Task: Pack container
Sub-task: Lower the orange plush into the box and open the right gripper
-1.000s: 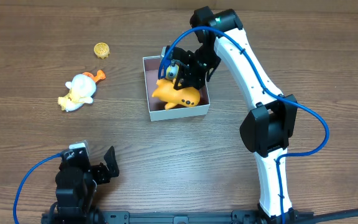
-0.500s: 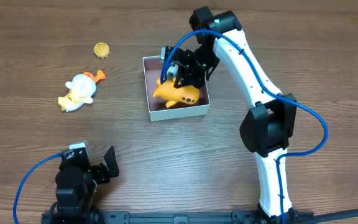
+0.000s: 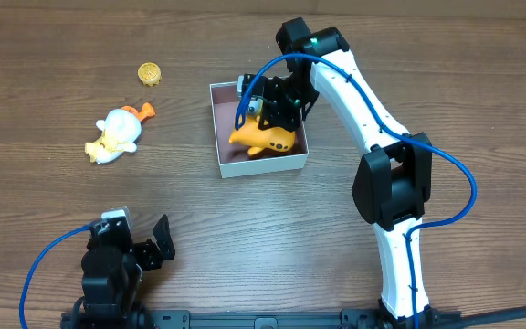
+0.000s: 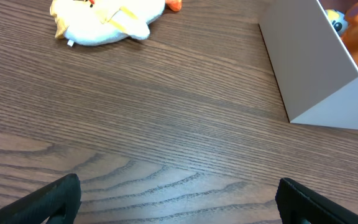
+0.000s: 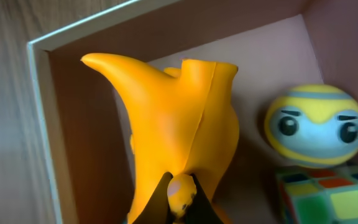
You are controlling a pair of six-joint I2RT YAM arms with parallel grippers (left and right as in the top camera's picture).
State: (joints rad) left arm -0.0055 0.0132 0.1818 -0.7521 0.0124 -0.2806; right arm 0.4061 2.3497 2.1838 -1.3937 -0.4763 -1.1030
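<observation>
The container [image 3: 261, 167], a square white-walled box with a pink-brown inside, stands at the table's middle. An orange toy [image 3: 265, 139] lies tilted in it, its pointed end toward the left wall. My right gripper [image 3: 268, 117] reaches down into the box. In the right wrist view that gripper [image 5: 182, 200] is shut on a small yellow nub of the orange toy [image 5: 179, 118], close to the box's inner wall [image 5: 73, 137]. My left gripper [image 3: 151, 247] stands open near the front left edge; in its wrist view the gripper [image 4: 179, 200] has only bare wood between its fingers.
A round yellow toy with a face [image 5: 316, 124] and a multicoloured cube [image 5: 328, 199] sit in the box beside the orange toy. A white duck toy [image 3: 115, 134] and a small gold round thing [image 3: 150, 73] lie on the table left of the box.
My right arm has moved slightly down, the orange toy moving a little with it inside the box. The left arm has not moved.
</observation>
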